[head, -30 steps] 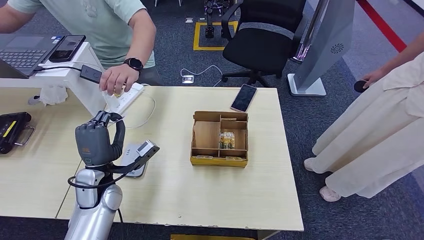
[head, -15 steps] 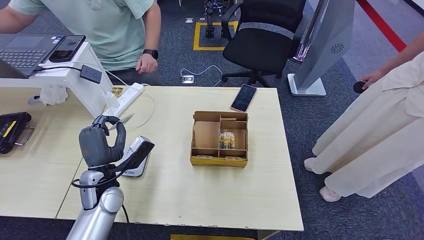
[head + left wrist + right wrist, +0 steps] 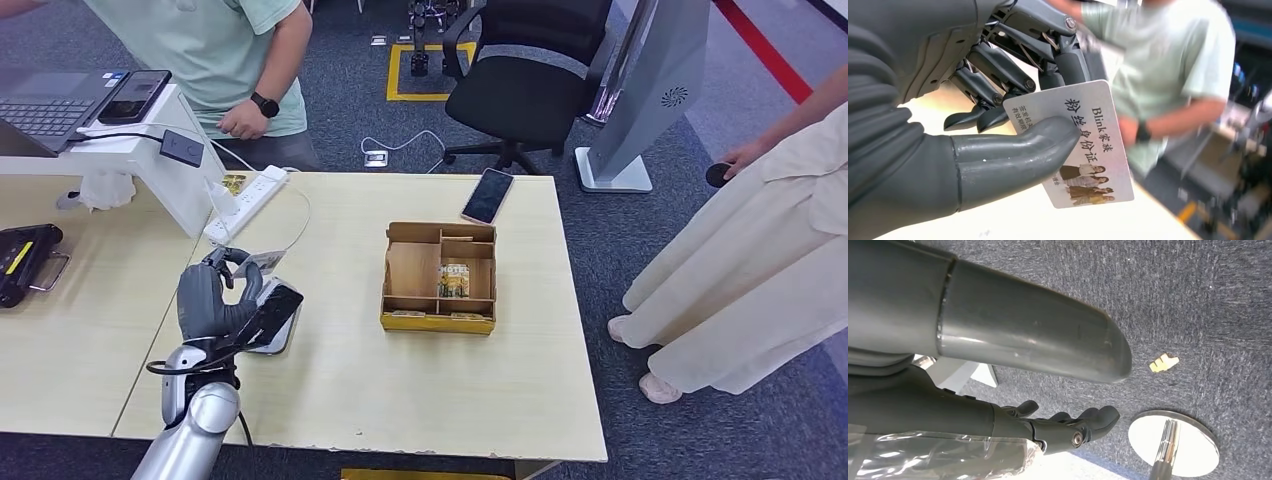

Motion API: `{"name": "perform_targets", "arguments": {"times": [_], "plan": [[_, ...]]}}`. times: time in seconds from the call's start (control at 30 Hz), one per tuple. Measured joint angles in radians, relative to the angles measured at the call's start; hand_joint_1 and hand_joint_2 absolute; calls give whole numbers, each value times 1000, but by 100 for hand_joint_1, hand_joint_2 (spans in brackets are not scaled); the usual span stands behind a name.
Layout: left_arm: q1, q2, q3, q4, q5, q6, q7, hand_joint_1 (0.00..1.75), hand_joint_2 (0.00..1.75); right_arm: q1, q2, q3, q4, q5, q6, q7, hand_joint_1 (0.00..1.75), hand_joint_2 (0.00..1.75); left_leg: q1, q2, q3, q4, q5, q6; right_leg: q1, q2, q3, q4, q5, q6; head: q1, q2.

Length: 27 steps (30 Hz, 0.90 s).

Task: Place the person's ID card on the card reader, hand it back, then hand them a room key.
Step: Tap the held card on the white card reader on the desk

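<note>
Pinching the ID card (image 3: 1075,145) between thumb and fingers, the left hand (image 3: 212,297) comes down toward the card reader (image 3: 268,315) on the desk (image 3: 420,390), still well above it, card tilted, while the right hand (image 3: 1063,427) hangs empty, fingers apart.

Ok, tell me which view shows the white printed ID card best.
The left wrist view: the white printed ID card sits close up, pinched by the left robot hand, its text and photo legible. The head view shows it as a small pale sliver at that robot hand. The right wrist view looks at carpet.
</note>
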Motion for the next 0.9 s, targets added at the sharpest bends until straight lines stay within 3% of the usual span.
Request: {"name": "perform_targets", "arguments": {"times": [0.23, 0.53, 0.9], "plan": [[48, 19, 1, -30, 141, -151, 30, 175, 175, 2, 0, 0, -1, -4, 0, 3, 0, 0, 0, 0, -1, 0, 0, 0, 0, 0, 0, 0, 0, 0, 0, 0], [114, 31, 34, -107, 421, -331, 4, 175, 175, 5, 0, 0, -2, -5, 0, 2, 0, 0, 0, 0, -1, 0, 0, 0, 0, 0, 0, 0, 0, 0, 0, 0], [135, 45, 61, -122, 444, -381, 34, 175, 175, 5, 0, 0, -8, -5, 0, 3, 0, 0, 0, 0, -1, 0, 0, 0, 0, -1, 0, 0, 0, 0, 0, 0]]}}
